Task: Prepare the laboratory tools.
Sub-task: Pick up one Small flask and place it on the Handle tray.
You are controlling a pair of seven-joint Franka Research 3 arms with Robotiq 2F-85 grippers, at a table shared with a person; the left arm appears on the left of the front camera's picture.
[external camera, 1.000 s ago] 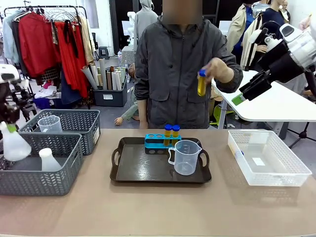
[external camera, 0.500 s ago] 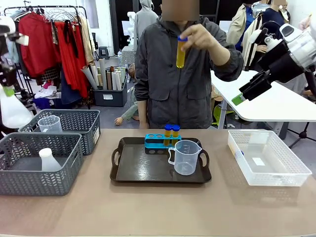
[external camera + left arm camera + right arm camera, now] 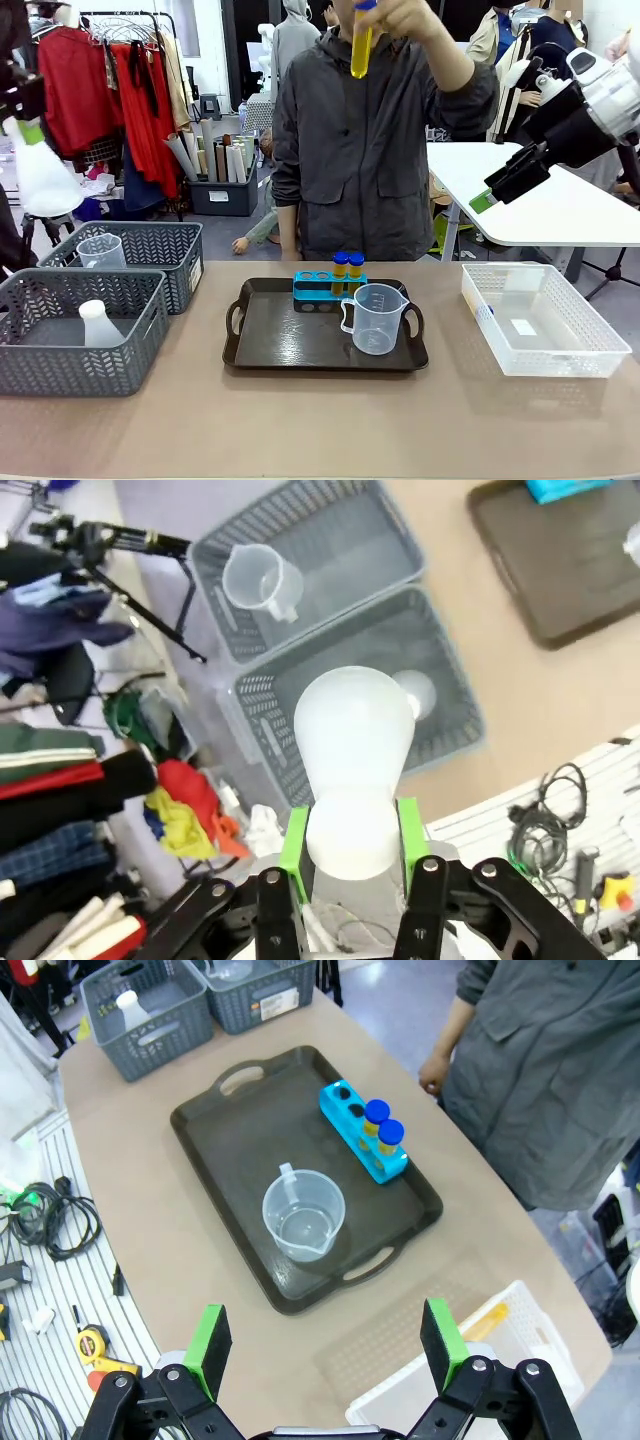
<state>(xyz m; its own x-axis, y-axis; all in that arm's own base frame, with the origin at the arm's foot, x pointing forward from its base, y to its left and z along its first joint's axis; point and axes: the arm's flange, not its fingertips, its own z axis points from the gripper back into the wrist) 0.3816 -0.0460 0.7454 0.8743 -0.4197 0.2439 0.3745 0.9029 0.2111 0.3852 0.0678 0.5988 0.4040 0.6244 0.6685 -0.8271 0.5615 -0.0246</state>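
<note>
High at the far left, my left gripper [image 3: 26, 128] is shut on the neck of a translucent white conical flask [image 3: 42, 178]. In the left wrist view that flask [image 3: 355, 740] sits between the green pads of the gripper [image 3: 352, 832], above the grey baskets. On the black tray [image 3: 270, 345] stand a clear measuring jug [image 3: 375, 318] and a blue tube rack [image 3: 325, 287] with two yellow blue-capped tubes [image 3: 348, 268]. The person holds another yellow tube [image 3: 361, 45] up high. My right gripper [image 3: 505, 185] hangs open and raised at the right.
Two grey mesh baskets stand at the left: the far one [image 3: 165, 245] holds a measuring jug [image 3: 100, 250], the near one [image 3: 60, 365] a second flask [image 3: 97, 325]. A clear plastic bin [image 3: 545, 322] stands at the right. The person stands behind the tray.
My left arm has lifted the flask from basket height to high at the left. The person's hand has raised the yellow tube higher and toward the middle. The right arm has not moved.
</note>
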